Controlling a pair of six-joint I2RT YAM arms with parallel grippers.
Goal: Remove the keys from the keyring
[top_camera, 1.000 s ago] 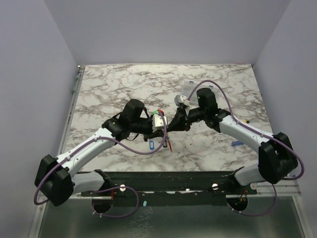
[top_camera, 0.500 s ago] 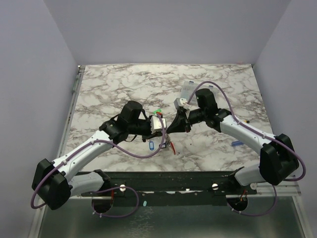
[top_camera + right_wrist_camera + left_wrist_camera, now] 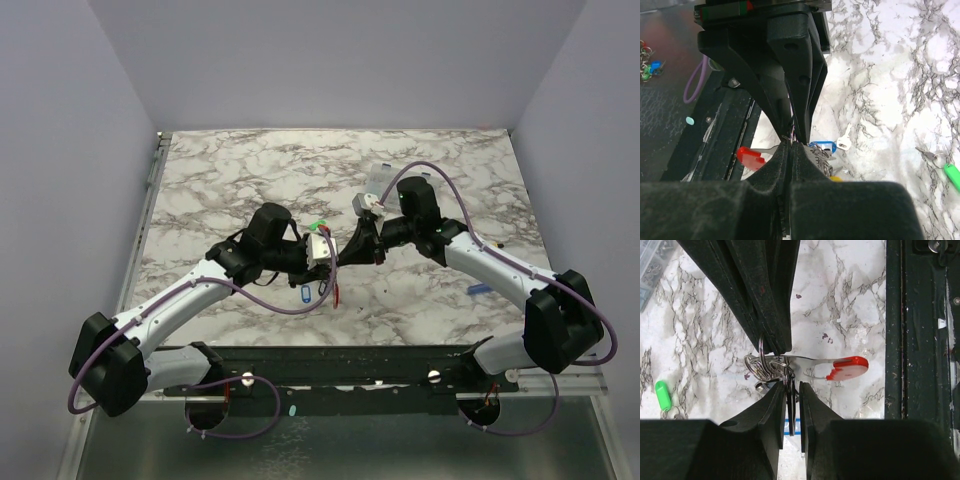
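My left gripper [image 3: 328, 257] and right gripper [image 3: 346, 252] meet tip to tip above the table's middle. Between them hangs the keyring [image 3: 765, 366], thin dark wire loops with keys bunched on it. In the left wrist view my left gripper [image 3: 792, 390] is part open around a thin dark part of the ring, and the right fingers [image 3: 771, 335] pinch it from above. A red-tagged key [image 3: 846, 367] sticks out sideways; it also shows in the top view [image 3: 337, 290]. My right gripper [image 3: 792, 145] is pressed shut on the ring. A yellow tag [image 3: 836, 178] peeks beside it.
A blue-tagged key [image 3: 822, 146] and a loose bare key [image 3: 844, 142] lie on the marble under the grippers. A green-tagged key [image 3: 662, 395] lies apart on its own small ring. A clear compartment box [image 3: 380, 178] stands behind. The black rail [image 3: 915, 340] runs along the near edge.
The left gripper dipped slightly while the right gripper held the ring. The red-tagged key swung a little to the left beneath them. The left gripper has opened a little; the right has stayed shut.
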